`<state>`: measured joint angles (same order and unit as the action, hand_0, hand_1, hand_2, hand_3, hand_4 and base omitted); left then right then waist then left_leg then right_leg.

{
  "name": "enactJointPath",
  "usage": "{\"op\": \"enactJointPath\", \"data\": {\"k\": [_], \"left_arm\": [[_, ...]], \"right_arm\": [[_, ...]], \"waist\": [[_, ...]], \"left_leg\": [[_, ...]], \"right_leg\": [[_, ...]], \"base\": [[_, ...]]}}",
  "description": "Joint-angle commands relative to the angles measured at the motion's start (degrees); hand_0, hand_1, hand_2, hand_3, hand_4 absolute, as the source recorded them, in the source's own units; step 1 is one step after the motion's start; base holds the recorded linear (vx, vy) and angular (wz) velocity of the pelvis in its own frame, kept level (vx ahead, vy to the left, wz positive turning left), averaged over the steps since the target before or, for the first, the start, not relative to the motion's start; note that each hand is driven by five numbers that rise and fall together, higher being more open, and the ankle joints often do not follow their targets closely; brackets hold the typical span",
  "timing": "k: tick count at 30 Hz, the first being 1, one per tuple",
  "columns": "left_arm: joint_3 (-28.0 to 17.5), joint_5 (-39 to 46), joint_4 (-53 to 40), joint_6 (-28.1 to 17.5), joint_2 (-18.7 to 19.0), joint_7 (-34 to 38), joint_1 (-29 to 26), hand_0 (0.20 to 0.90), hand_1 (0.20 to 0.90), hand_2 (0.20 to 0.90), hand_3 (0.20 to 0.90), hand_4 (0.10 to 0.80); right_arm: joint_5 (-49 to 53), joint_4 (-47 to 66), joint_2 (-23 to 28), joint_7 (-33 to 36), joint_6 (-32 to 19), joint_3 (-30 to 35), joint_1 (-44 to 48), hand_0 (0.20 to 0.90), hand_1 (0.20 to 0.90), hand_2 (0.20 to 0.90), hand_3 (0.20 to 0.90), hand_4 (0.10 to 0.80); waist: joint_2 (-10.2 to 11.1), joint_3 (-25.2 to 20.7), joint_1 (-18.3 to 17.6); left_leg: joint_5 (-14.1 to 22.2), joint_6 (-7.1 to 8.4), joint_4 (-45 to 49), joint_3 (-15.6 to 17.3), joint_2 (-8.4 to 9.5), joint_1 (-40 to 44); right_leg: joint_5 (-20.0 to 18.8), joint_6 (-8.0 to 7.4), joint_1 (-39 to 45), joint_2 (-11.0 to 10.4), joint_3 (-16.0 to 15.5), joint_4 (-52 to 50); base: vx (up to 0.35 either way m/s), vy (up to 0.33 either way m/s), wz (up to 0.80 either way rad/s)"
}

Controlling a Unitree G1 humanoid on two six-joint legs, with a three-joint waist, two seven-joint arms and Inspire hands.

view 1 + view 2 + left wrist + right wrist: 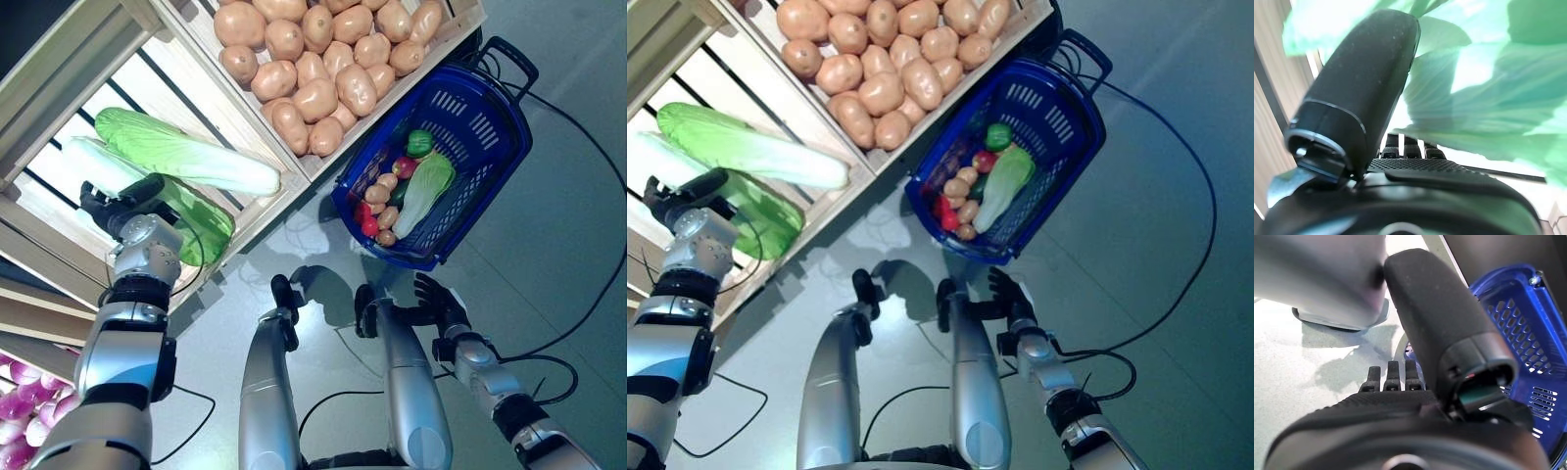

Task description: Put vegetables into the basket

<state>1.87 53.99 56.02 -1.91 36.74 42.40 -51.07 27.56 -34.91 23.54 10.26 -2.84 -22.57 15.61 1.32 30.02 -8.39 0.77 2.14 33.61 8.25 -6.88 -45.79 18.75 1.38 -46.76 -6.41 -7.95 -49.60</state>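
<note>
Among the wooden crate's [59, 211] long green cabbages [186, 155], the left hand [122, 206] reaches with fingers straight — touching leaves, gripping nothing; right hand [436, 302] hangs relaxed near the blue plastic basket [480, 122], partly filled with vegetables.

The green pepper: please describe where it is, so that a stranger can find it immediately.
Find the blue basket on the floor beside the wooden crate of potatoes. The green pepper lies inside it, at the end of the pile nearest the handle, just above the cabbage. It is the only small, round, dark green thing there.
</note>
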Motion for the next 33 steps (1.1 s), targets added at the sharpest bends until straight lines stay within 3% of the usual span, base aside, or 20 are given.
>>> {"op": "enactJointPath", "data": {"k": [1, 3, 4, 5, 11, 17, 26, 29, 33], "left_arm": [[1.61, 1.24, 0.64, -0.24, 5.36, -5.06, -6.43, 0.900, 0.900, 0.900, 0.900, 0.800], [1.87, 1.44, 0.89, 0.40, 5.63, -5.79, -6.77, 0.900, 0.900, 0.900, 0.900, 0.800], [2.42, 1.23, 0.84, 0.36, 6.12, -6.61, -6.86, 0.820, 0.820, 0.820, 0.820, 0.747], [2.64, 1.04, 0.52, -0.87, 6.53, -7.65, -7.03, 0.300, 0.300, 0.300, 0.300, 0.400], [2.56, -0.44, -4.08, -1.16, 7.04, -7.12, -5.40, 0.300, 0.300, 0.300, 0.300, 0.400], [1.78, -1.37, -2.76, -0.36, 7.52, -8.64, -4.82, 0.300, 0.300, 0.300, 0.300, 0.400], [1.65, -10.39, -2.55, 0.22, 8.65, -11.04, -1.97, 0.300, 0.300, 0.300, 0.300, 0.400], [1.05, -15.20, -5.25, -0.97, 8.73, -12.02, 1.58, 0.300, 0.300, 0.300, 0.300, 0.400], [-0.29, -17.46, -10.98, -3.53, 6.01, -15.45, 9.33, 0.300, 0.300, 0.300, 0.300, 0.400]], "right_arm": [[0.57, 5.95, 2.28, 3.01, -2.21, 2.96, -3.17, 0.900, 0.900, 0.900, 0.900, 0.800], [0.50, 6.22, 2.47, 3.41, -2.19, 3.08, -3.31, 0.900, 0.900, 0.900, 0.900, 0.800], [0.43, 6.39, 2.70, 3.52, -2.40, 3.44, -3.93, 0.900, 0.900, 0.900, 0.900, 0.800], [0.41, 6.99, 2.85, 3.72, -2.51, 3.72, -4.31, 0.900, 0.900, 0.900, 0.900, 0.800], [0.31, 7.99, 3.16, 2.96, -4.21, 5.29, -5.75, 0.900, 0.900, 0.900, 0.900, 0.800], [0.39, 8.09, 3.02, 2.36, -5.65, 5.19, -5.35, 0.900, 0.900, 0.900, 0.900, 0.800], [0.46, 9.24, 1.83, 0.89, -5.68, 4.50, -6.78, 0.900, 0.900, 0.900, 0.900, 0.800], [0.50, 9.99, 1.08, 0.22, -6.30, 5.04, -7.67, 0.900, 0.900, 0.900, 0.900, 0.800], [-1.11, 10.71, -1.00, -1.09, -8.19, 5.60, -9.67, 0.900, 0.900, 0.900, 0.900, 0.800]], "waist": [[1.13, -0.22, -1.14], [1.12, -0.22, -1.16], [1.04, -0.22, -1.16], [1.02, -0.22, -1.12], [0.91, -0.22, -0.62], [0.79, -0.22, -0.40], [0.51, -0.22, -0.03], [0.10, -0.22, 0.67], [-0.70, -2.74, 1.65]], "left_leg": [[13.29, -4.31, 7.49, 4.13, 2.57, 1.97], [13.29, -4.35, 7.48, 4.02, 2.72, 1.75], [13.34, -4.18, 6.65, 3.73, 2.95, 2.61], [13.28, -4.28, 6.65, 3.60, 3.09, 2.31], [13.71, -4.84, 7.64, 3.35, 3.56, 1.25], [14.10, -4.96, 7.27, 3.33, 3.91, 3.61], [14.34, -4.59, 3.49, 3.46, 4.57, 13.68], [14.26, -4.48, 1.42, 3.21, 5.20, 19.71], [13.73, -4.36, -1.97, 2.67, 6.07, 25.65]], "right_leg": [[-4.30, 0.61, 0.52, 2.18, 1.87, 6.53], [-4.34, 0.59, 0.27, 2.19, 1.91, 6.52], [-4.39, 0.33, 1.24, 2.34, 2.02, 7.43], [-4.52, 0.33, 0.95, 2.35, 2.05, 7.47], [-4.57, 0.38, -0.16, 2.55, 2.12, 6.48], [-4.16, 0.33, 2.05, 2.46, 2.08, 6.62], [-3.90, -0.48, 11.58, 2.18, 1.93, 9.99], [-3.76, -0.77, 17.64, 1.48, 1.11, 11.97], [-3.55, -0.87, 23.74, 0.37, 0.06, 14.56]], "base": [[0.026, 0.046, -0.03], [0.041, 0.046, -0.05], [0.056, 0.055, -0.07], [0.050, 0.056, -0.08], [-0.015, 0.009, -0.02], [-0.007, -0.001, 0.02], [0.003, -0.033, -0.02], [0.006, -0.053, -0.09], [0.043, -0.065, -0.05]]}}
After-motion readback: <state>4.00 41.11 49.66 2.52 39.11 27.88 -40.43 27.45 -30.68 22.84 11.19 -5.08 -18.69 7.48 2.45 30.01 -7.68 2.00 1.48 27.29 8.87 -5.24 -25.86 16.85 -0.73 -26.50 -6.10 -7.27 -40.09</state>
